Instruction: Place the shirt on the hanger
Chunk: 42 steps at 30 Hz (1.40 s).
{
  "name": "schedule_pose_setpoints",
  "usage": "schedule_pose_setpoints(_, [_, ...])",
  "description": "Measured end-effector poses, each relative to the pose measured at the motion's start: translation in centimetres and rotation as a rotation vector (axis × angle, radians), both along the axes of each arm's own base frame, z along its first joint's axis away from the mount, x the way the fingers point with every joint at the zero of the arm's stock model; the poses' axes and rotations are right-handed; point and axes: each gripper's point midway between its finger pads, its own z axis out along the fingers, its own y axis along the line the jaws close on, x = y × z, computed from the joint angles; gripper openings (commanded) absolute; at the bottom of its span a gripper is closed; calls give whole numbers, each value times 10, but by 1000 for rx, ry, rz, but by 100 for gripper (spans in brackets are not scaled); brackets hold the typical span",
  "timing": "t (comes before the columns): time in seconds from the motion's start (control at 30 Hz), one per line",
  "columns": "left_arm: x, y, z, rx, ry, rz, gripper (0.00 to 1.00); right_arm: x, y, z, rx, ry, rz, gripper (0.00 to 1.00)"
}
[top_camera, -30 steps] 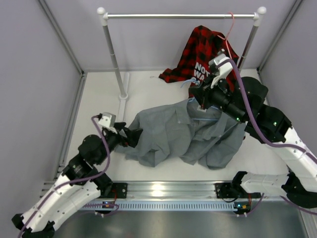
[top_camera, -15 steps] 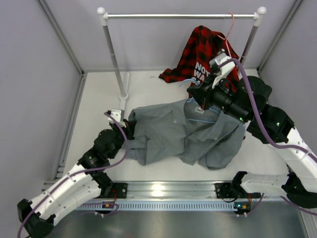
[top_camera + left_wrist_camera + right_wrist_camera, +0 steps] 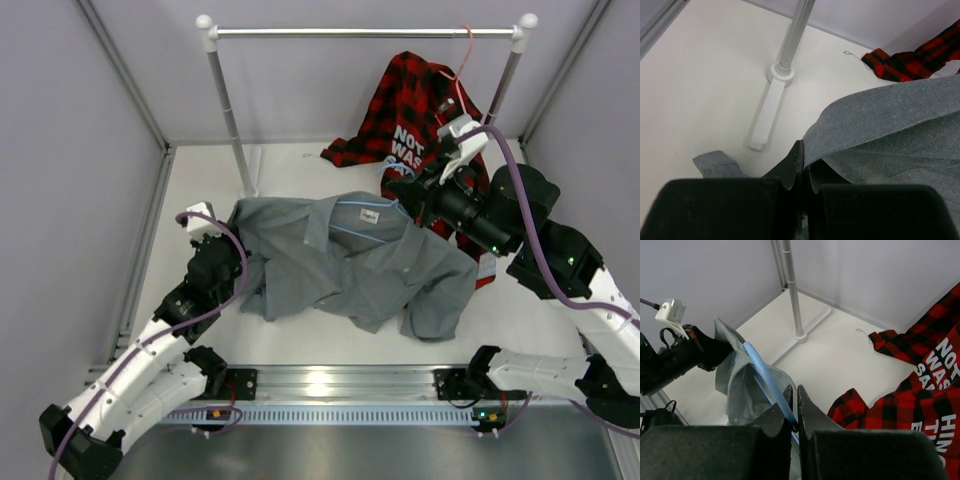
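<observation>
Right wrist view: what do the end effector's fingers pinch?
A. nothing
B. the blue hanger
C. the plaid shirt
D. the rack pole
B: the blue wire of the hanger runs down into the narrow slit between the shut fingers of the right end effector.

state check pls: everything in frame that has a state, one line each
shirt, held up over the table, left end pinched
hanger, off the rail, both arms tucked into the shirt
left gripper, shut on the shirt
right gripper, shut on the hanger
plaid shirt, hanging below the rail, lower part on the table
</observation>
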Motion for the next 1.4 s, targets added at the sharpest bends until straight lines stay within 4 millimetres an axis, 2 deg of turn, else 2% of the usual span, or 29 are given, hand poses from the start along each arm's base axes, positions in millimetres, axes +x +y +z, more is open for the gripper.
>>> schedule_pose_setpoints(0.17, [-3,-15,4,-13,-9,-100,0,2,3,-1,1,8,1,0])
schedule_pose_setpoints(0.33, [-17,-36,35,-20,-97,-279,0,9,13,-4,-13,20,6,0])
schedule_pose_setpoints(0.4, [-21,-37,50,-20,-134,-304,25,12,17,-6,-18,25,7,0])
schedule_pose_setpoints(0.43, [-23,-35,58,-17,-150,-303,46,13,18,-7,-22,27,7,0])
schedule_pose_setpoints(0.5, [-24,-27,74,-26,-171,-266,98,13,19,-8,-24,29,5,0])
schedule_pose_setpoints(0.6, [-24,-8,80,-29,-146,-162,98,14,18,-8,-24,28,0,0])
schedule_pose_setpoints(0.7, [-26,1,76,-7,-112,-123,98,15,17,-8,-24,27,-8,0])
schedule_pose_setpoints(0.8, [-32,-4,87,5,-112,-171,98,15,14,-4,-24,22,-14,0])
schedule_pose_setpoints(0.9, [-42,-39,127,26,-179,-403,98,14,13,-1,-25,14,-18,0])
schedule_pose_setpoints(1.03, [-63,-104,210,102,-360,-804,98,13,12,-3,-39,13,-9,0])
schedule_pose_setpoints(1.07, [-67,-120,224,138,-401,-905,98,12,12,-5,-50,14,-2,0])
schedule_pose_setpoints(1.13, [-74,-151,237,212,-454,-1101,98,9,13,-10,-70,21,21,0])
schedule_pose_setpoints(1.17, [-76,-162,237,237,-466,-1171,98,7,13,-12,-80,23,34,0])
schedule_pose_setpoints(1.23, [-77,-185,224,278,-464,-1328,98,1,14,-14,-91,26,64,0])
schedule_pose_setpoints(1.4, [-76,-225,165,255,-340,-1646,98,-17,15,-11,-96,8,157,0])
